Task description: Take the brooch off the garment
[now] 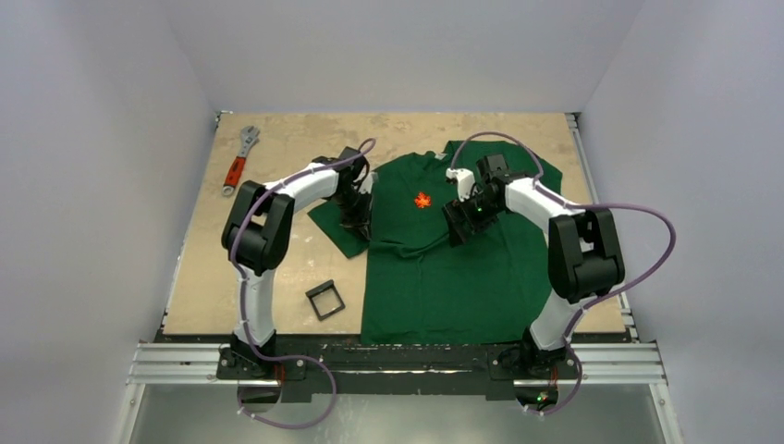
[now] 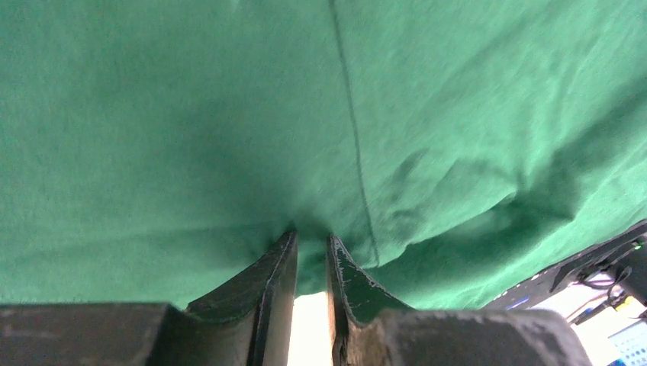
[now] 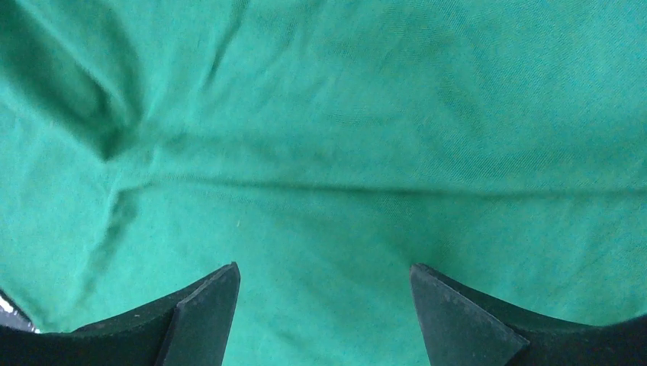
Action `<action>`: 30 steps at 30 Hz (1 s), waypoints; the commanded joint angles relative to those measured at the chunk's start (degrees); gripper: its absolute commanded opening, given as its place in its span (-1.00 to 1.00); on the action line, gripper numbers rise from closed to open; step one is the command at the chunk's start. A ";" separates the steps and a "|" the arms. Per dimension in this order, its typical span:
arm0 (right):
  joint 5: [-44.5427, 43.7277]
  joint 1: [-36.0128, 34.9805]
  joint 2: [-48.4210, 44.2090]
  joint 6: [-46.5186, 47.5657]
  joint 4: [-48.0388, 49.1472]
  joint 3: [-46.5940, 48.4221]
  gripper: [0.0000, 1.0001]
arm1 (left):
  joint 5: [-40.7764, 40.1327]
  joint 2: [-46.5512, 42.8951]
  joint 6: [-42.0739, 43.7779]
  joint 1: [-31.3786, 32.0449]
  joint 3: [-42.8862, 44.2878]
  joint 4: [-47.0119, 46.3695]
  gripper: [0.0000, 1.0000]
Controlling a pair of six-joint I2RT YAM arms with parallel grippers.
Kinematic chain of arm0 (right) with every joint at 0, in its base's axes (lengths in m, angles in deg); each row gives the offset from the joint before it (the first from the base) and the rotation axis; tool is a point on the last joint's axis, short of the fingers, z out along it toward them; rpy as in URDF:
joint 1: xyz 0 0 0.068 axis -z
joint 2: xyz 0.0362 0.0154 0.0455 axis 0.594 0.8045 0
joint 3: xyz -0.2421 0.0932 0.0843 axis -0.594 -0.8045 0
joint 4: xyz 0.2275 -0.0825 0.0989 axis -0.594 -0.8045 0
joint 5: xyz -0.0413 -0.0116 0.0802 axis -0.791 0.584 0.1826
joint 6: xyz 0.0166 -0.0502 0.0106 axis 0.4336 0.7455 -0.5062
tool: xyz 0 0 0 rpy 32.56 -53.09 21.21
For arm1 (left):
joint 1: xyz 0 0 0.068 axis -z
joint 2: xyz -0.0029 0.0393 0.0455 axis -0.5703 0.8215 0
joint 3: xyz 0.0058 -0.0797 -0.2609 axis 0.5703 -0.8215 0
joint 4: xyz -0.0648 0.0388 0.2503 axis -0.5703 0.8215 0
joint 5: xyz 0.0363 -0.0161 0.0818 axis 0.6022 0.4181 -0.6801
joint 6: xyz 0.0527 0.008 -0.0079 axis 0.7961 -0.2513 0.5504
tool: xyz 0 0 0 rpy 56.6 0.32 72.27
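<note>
OK, this is setup for the pull, and the brooch is not yet touched. The brooch (image 1: 422,200) sits pinned on the upper chest of the dark green T-shirt (image 1: 434,277), which lies flat on the table (image 1: 199,277); it falls between the two grippers. Left gripper (image 2: 311,248): jaws nearly closed, with no cloth nipped at the tips, beside a seam, at the sleeve on that arm's side. It is moving over the cloth, not holding it. Right gripper (image 3: 324,282): jaws spread wide, nothing between them, low over plain chest cloth near the brooch. The brooch shows in neither wrist view. My read is that the right gripper next shifts across to centre on the brooch. It then has to close on the ornament alone, not the fabric under it. That's a small target needing fine alignment, with the left not holding the cloth down. No writing is readable: no logo on the shirt, nothing legible on the red-handled adjustable wrench (image 1: 235,171) at far left.
</note>
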 commanded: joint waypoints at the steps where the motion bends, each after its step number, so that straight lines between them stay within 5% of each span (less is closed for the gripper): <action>1: 2.09 -0.43 -5.38 0.43 -1.27 -4.95 0.70 | -2.49 -3.50 3.53 -0.25 -2.37 5.18 -0.61; 11: 3.34 -0.93 -8.41 -1.33 2.86 5.29 0.39 | 7.44 -14.58 4.68 -2.55 -2.83 -4.60 -0.43; 18: -9.41 -7.42 1.11 -10.94 10.40 15.13 0.19 | 5.06 -19.27 5.61 -4.99 1.66 -4.01 -0.28; 30: -11.63 -10.51 12.71 -15.26 9.61 23.11 0.24 | 5.08 -24.12 6.53 -9.00 -2.13 -3.92 -0.17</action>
